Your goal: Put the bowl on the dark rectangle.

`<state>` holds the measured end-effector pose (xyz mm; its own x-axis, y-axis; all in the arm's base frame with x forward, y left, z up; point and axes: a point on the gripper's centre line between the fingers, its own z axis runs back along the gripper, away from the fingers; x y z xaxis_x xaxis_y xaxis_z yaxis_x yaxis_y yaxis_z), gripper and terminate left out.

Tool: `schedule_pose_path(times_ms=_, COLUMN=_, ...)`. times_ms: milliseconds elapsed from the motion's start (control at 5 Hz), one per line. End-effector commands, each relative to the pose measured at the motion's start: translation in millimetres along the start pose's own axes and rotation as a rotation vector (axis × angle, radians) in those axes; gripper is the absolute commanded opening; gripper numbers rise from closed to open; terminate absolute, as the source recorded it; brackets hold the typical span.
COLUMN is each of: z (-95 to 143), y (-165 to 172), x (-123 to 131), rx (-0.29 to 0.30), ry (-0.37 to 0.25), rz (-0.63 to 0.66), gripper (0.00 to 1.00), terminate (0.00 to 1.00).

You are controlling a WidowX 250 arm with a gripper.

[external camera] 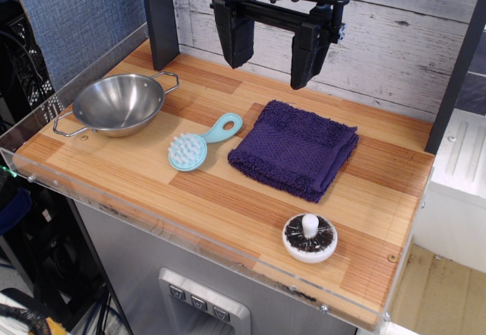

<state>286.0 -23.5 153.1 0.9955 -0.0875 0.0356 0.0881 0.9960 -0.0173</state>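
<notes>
Steel bowl (119, 103) near desk (228, 198) edge at 9 o'clock; purple towel (295, 148) centre-right, brush (201, 143) between. Pincer (273, 46) at 12 o'clock, wide open, empty.

Bright, even, diffuse light gives sharp focus throughout, soft faint shadows under objects on the striped wooden tabletop (228, 198), and pale glare inside the shiny round stainless-steel bowl (119, 104).
</notes>
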Motion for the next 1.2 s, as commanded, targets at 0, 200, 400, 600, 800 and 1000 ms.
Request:
schedule_pose_path(times_ms=0, z=0.0, y=0.0, x=0.0, rx=0.000, ry=0.000, rz=0.000, gripper=1.00, terminate=0.00)
schedule_pose_path(times_ms=200, z=-2.5, y=12.0, x=0.2, rx=0.010, ry=0.015, rz=0.034, gripper=1.00, terminate=0.00)
schedule_pose_path(times_ms=400, z=-13.9, y=52.1, x=-1.2, rx=0.053, ry=0.040, rz=0.112, gripper=1.00, terminate=0.00)
schedule_pose_path(times_ms=600, z=-27.2, y=97.1, x=-3.1, rx=0.112, ry=0.038, rz=0.124, gripper=1.00, terminate=0.00)
schedule_pose_path(times_ms=800, z=-36.3, y=123.4, x=-3.0, rx=0.185, ry=0.015, rz=0.110, gripper=1.00, terminate=0.00)
schedule_pose_path(times_ms=1000, z=-49.7, y=132.7, x=4.5, rx=0.216, ry=0.003, rz=0.083, gripper=1.00, terminate=0.00)
